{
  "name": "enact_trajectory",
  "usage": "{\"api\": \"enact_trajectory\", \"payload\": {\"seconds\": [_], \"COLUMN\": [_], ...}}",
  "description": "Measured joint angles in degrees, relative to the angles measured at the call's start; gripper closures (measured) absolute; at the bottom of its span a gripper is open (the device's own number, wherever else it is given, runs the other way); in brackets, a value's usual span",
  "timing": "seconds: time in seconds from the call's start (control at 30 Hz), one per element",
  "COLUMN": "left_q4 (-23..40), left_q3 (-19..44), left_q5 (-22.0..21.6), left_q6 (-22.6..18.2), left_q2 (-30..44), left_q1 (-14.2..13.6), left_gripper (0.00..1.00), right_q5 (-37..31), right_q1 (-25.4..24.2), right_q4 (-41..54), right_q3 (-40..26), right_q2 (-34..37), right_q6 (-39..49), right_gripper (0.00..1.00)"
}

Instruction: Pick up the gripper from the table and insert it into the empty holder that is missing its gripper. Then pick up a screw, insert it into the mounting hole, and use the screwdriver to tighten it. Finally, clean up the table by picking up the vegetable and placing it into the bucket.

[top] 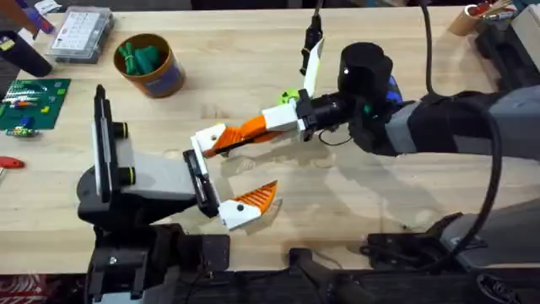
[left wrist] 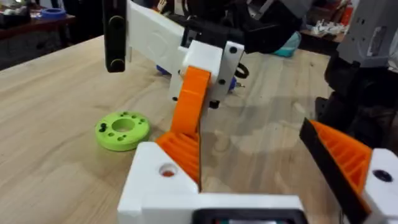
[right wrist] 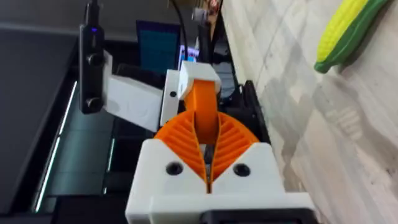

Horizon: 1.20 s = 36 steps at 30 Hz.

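Right claw (top: 202, 141) clamped, left claw (top: 226, 180) spread

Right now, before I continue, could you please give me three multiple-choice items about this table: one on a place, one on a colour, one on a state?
1. Where does the bucket stand?
A. by the right arm's base
B. at the far left, near the clear box
C. under the left arm

2. What colour is the disc on the table?
A. green
B. red
C. blue

3. How is the right claw?
A. wide open and empty
B. open above the bucket
C. shut on an orange finger

Key:
1 B: the overhead view shows the bucket at the far left, next to the clear box.
2 A: the disc is bright green in the left wrist view.
3 C: in the right wrist view the right claw has both pads pressed on the orange finger.
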<state>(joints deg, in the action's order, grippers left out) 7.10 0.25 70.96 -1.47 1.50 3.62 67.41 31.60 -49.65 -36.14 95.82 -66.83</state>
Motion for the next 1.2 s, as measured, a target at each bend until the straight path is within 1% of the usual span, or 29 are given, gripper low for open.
{"api": "enact_trajectory", "payload": {"seconds": [0.17, 0.53, 0.6, 0.8, 0.97, 1.13, 1.2], "left_q4": [-0.1, -0.2, -0.2, -0.2, -0.2, -0.3, -0.3], "left_q3": [0.0, 0.0, 0.0, 0.0, 0.0, 0.0, 0.0], "left_q5": [-0.8, -1.4, -1.4, -1.3, 0.9, 1.9, 2.1], "left_q6": [0.2, 0.2, 0.2, 0.2, 0.0, -0.1, -0.1], "left_q2": [0.0, 0.0, 0.0, 0.0, 0.0, 0.0, 0.0], "left_q1": [0.1, 0.1, 0.1, 0.1, -0.4, -0.5, -0.5], "left_gripper": [0.012, 0.012, 0.012, 0.012, 0.012, 0.012, 0.012], "right_q5": [-2.0, -3.1, -3.1, -3.3, -3.8, -4.0, -3.9], "right_q1": [0.4, 0.6, 0.6, 0.8, 1.9, 2.1, 2.1], "right_q4": [0.0, 0.0, 0.0, 0.0, 0.4, 0.4, 0.4], "right_q3": [0.0, 0.0, 0.0, 0.0, 0.0, 0.0, 0.0], "right_q2": [-0.4, -0.4, -0.4, -0.4, -0.4, -0.4, -0.4], "right_q6": [0.0, -0.3, -0.5, -0.9, -0.9, -1.0, -1.1], "right_gripper": [0.989, 0.981, 0.94, 0.869, 0.71, 0.612, 0.533]}}
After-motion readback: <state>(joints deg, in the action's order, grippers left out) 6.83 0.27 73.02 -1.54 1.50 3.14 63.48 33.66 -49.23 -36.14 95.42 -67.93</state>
